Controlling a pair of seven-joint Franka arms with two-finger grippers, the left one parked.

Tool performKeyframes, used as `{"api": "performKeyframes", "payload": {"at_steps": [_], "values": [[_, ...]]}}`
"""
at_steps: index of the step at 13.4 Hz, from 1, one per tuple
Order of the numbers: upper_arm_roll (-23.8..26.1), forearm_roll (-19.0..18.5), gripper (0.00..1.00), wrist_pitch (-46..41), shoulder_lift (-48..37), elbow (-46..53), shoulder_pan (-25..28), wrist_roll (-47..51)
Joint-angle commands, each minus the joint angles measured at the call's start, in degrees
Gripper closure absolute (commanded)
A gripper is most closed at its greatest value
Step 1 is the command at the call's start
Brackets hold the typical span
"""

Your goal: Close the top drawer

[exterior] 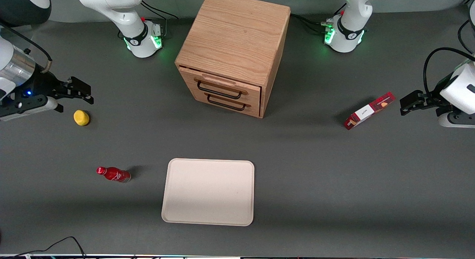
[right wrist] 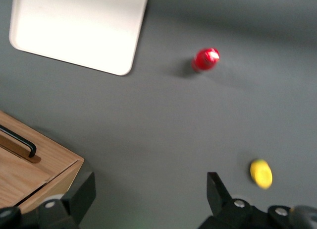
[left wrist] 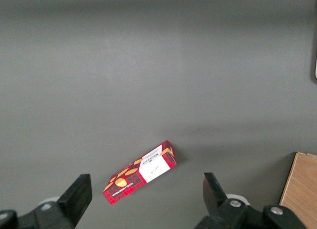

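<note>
The light oak cabinet [exterior: 233, 32] stands at the middle of the table. Its top drawer [exterior: 222, 85] has a raised wooden strip and a black wire handle [exterior: 219, 93]. It stands out a little from the cabinet face. The plainer lower drawer [exterior: 227, 103] sits under it. My gripper [exterior: 91, 95] is open and empty. It hangs above the table toward the working arm's end, well apart from the cabinet and well above a yellow lemon [exterior: 81, 117]. The right wrist view shows the open gripper [right wrist: 148, 184] with a cabinet corner [right wrist: 29, 174] and a black handle [right wrist: 20, 140].
A red bottle [exterior: 113, 174] lies nearer the front camera than the lemon. It also shows in the right wrist view [right wrist: 205, 59], as does the lemon [right wrist: 261, 173]. A cream tray [exterior: 208, 192] lies in front of the cabinet. A red box [exterior: 369, 110] lies toward the parked arm's end.
</note>
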Motion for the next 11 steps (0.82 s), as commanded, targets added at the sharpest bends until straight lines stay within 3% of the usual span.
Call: {"api": "performKeyframes", "payload": {"at_steps": [1,6,11], "values": [[-0.91,-1.88,0.0,-1.65,-4.01,-2.12,0.82,4.61],[-1.19,-3.2,0.0,-1.65,-4.2,-1.59,0.73,11.8],[-1.54,-2.41,0.0,-1.3,-2.88,-1.15,-0.15,12.08]]}}
